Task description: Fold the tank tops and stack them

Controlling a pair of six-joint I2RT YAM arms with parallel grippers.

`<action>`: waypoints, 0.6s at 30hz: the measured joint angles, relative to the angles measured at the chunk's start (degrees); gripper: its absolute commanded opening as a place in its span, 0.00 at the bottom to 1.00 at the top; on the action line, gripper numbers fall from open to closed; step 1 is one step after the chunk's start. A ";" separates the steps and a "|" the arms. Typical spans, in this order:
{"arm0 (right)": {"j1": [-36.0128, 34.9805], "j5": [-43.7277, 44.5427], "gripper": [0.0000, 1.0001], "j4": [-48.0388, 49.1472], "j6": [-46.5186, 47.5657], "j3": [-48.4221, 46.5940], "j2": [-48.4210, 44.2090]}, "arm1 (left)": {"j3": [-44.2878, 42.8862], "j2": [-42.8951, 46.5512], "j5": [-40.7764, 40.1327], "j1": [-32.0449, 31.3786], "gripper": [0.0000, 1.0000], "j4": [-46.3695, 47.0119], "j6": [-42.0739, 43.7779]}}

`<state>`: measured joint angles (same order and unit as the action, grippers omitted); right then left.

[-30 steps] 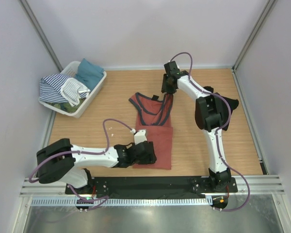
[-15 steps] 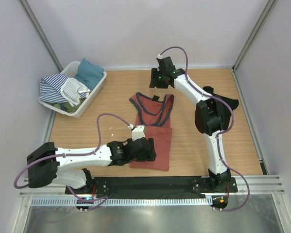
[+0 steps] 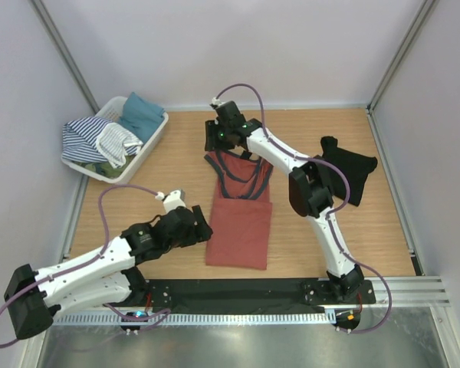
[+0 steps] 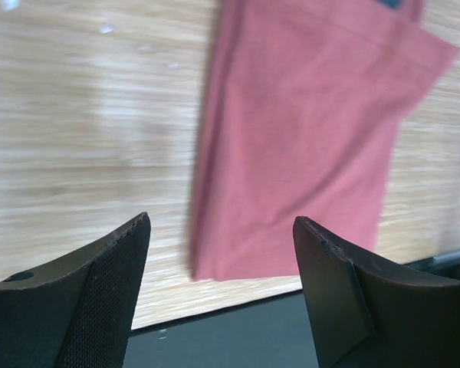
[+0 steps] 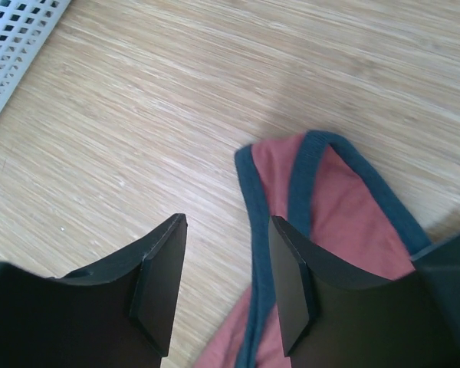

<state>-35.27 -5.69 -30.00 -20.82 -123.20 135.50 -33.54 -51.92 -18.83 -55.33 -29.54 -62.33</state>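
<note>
Both claws shifted left: left gripper [image 3: 200, 227], spread and empty, sat left of rust-red tank top [image 3: 239, 230] at table centre; right gripper [image 3: 217, 139] hung spread over its far-left strap [image 5: 250, 192]. Black tank top [image 3: 351, 164] lay right. Risk: single-strap pinch skewing fold

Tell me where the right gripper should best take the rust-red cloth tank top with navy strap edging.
Probably the far-left strap loop, from above: the rust-red tank top lies flat on the wooden table, and that navy-edged loop curves free at its far end, just beside the open right gripper.
</note>
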 measured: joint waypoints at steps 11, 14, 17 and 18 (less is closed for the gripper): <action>-2.56 2.64 0.51 -0.50 0.33 -4.11 7.13 | 4.37 4.74 3.63 7.43 0.75 -3.80 1.95; -3.32 3.96 0.51 -0.98 1.11 -4.55 8.35 | 4.46 4.68 4.31 8.41 0.75 -3.80 2.89; -4.15 5.64 0.50 -1.36 1.68 -5.35 9.64 | 4.46 4.68 4.72 8.98 0.75 -3.80 3.45; -4.37 6.16 0.50 -1.55 1.92 -5.53 9.97 | 4.46 4.70 4.83 9.16 0.75 -3.82 3.82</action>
<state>-39.64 0.47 -31.55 -18.90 -128.73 145.47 -29.08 -47.22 -14.00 -46.17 -33.36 -58.50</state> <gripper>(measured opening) 0.509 0.754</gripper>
